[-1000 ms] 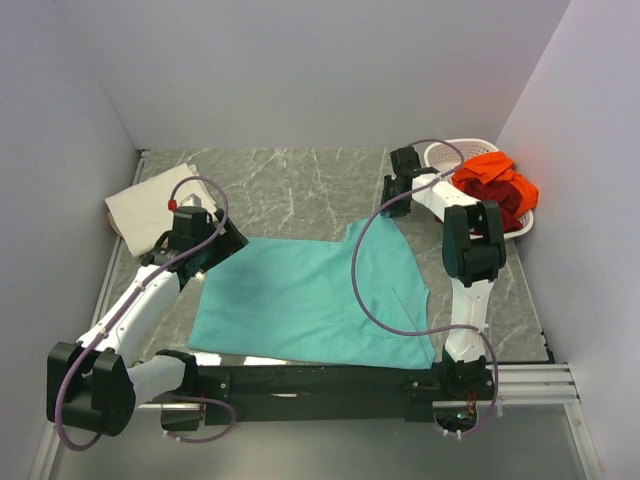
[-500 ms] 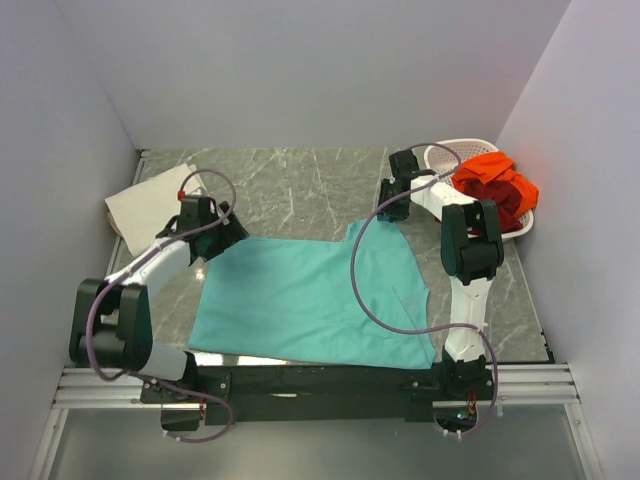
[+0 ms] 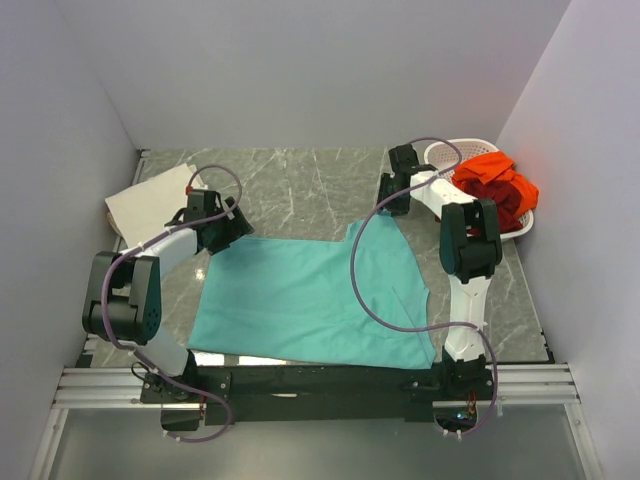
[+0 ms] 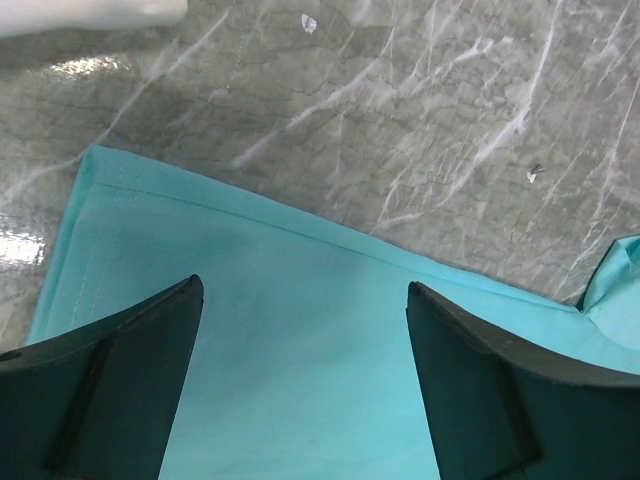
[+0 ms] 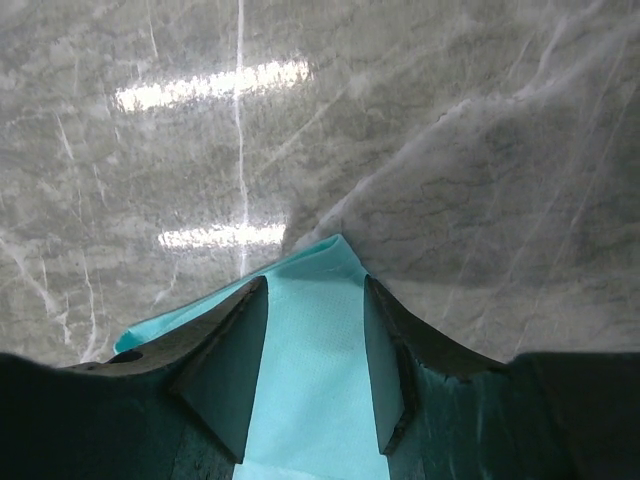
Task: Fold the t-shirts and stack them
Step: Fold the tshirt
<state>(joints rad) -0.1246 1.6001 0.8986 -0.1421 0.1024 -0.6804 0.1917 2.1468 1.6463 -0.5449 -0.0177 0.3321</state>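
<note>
Nearest the arm bases, the teal t-shirt (image 3: 310, 300) lies spread flat on the grey marble table (image 3: 300, 185), its near hem almost at the mounting rail. Up at its far left corner the left gripper (image 4: 300, 300) hangs just above the cloth, jaws spread wide and holding nothing, the hemmed edge running across between the two fingers. Over on the right, the right gripper (image 5: 315, 290) sits at the shirt's far right point (a sleeve or a corner, hard to tell which), jaws apart at a narrower gap, a tongue of teal showing between them and bare marble beyond. Further back on the left, a folded cream t-shirt (image 3: 150, 205) rests near the wall. Far right, the white basket (image 3: 445, 155) holds a bunched orange t-shirt (image 3: 495, 180).
</note>
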